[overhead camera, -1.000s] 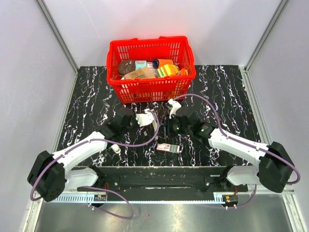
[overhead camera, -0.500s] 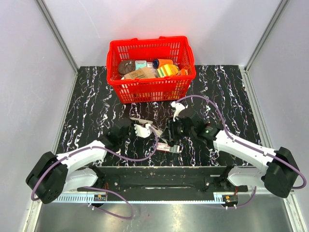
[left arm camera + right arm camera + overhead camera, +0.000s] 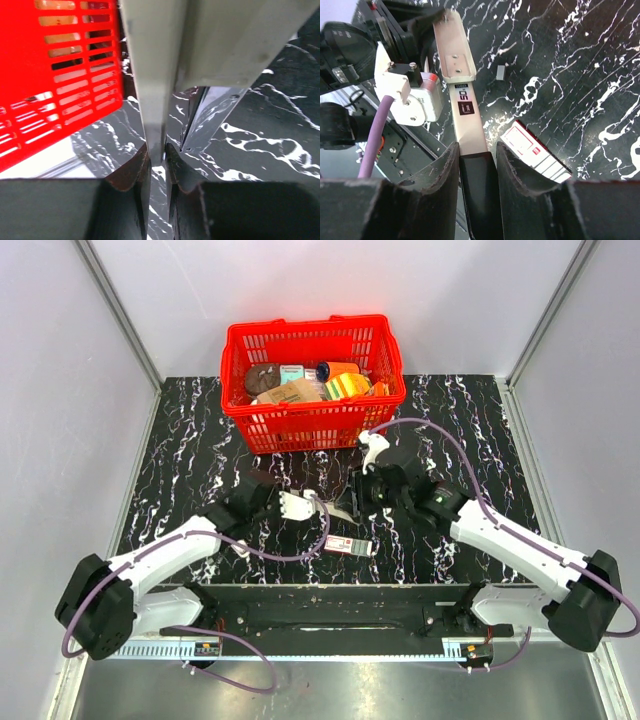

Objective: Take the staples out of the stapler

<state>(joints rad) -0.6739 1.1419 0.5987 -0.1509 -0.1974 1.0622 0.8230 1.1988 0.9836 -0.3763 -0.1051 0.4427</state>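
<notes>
Left hand [image 3: 156, 150]: nearly closed, pinching thin pale edge of stapler [image 3: 455, 62]; silvery channel shows just beyond.
Stapler spans gap between both hands, looks lifted off surface [image 3: 450, 420], in front of red basket [image 3: 313, 425].
Right hand [image 3: 477, 147]: partly closed, clamped on stapler's dark end.
Step, my read: stapler braced, staples not yet out.
Next: one hand holds firm, other works channel open.
Small grey bit [image 3: 501, 72] on surface: can't tell what.

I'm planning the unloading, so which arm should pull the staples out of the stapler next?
Probably the right. The left gripper clamps the stapler at one end, bracing it, while the right gripper holds the black end, lined up to pull along its length.
</notes>
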